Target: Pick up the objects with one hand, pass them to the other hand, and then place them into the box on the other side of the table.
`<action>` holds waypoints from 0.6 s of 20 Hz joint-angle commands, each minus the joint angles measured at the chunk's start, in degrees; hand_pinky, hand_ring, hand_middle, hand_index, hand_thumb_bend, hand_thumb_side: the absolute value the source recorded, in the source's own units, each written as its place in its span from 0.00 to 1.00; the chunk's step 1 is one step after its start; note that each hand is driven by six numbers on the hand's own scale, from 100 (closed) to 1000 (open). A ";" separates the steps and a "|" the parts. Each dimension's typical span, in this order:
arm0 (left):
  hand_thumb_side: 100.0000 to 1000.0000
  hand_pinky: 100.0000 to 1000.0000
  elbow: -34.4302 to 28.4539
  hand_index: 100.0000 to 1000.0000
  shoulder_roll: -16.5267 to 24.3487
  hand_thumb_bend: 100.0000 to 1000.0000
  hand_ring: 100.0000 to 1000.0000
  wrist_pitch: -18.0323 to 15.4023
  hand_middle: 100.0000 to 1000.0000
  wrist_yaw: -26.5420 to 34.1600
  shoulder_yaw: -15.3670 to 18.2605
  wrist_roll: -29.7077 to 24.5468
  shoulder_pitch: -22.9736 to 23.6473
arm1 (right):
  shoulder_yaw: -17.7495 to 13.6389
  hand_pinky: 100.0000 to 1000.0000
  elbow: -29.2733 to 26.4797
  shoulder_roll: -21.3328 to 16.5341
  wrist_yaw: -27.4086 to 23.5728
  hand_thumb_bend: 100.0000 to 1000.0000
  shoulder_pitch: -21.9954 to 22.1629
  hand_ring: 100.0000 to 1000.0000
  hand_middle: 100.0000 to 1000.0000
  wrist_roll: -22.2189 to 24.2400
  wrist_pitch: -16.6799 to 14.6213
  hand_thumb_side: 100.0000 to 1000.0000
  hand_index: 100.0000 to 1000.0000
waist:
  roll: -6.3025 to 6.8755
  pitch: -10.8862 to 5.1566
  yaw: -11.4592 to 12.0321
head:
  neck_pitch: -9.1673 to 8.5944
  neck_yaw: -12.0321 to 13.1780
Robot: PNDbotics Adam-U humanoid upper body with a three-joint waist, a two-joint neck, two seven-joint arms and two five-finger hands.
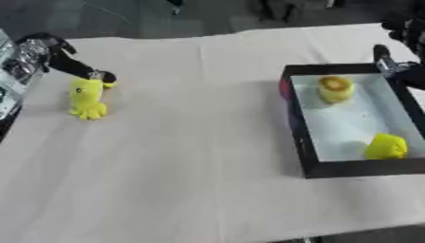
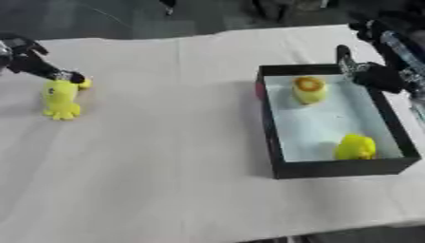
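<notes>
While the left hand at upper left seemingly pinches the top of the upright yellow toy, the box lies far right, beside the right hand, whose fingers I cannot read.

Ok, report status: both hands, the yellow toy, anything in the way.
Left robot hand closed on top of yellow toy, toy still on the table. Right robot hand over box far edge, grip unclear. Two yellow items already boxed. Path clear.
</notes>
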 commanded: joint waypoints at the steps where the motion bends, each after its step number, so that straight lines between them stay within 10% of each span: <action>1: 0.30 0.88 3.56 0.87 -0.92 0.78 0.80 4.08 0.75 -4.11 1.70 -4.74 -1.69 | -0.18 1.00 -0.54 -2.10 -0.20 0.00 -0.91 1.00 1.00 -0.15 -0.06 0.30 1.00 | 0.41 -2.12 -0.19 | -0.53 0.35; 12: 0.33 0.86 12.96 0.85 -5.51 0.75 0.79 6.86 0.74 -10.66 7.14 4.04 -3.05 | -0.22 1.00 0.78 -2.64 -0.01 0.00 -0.36 1.00 1.00 -0.38 -0.37 0.27 1.00 | 0.13 -1.55 -0.55 | -0.55 0.91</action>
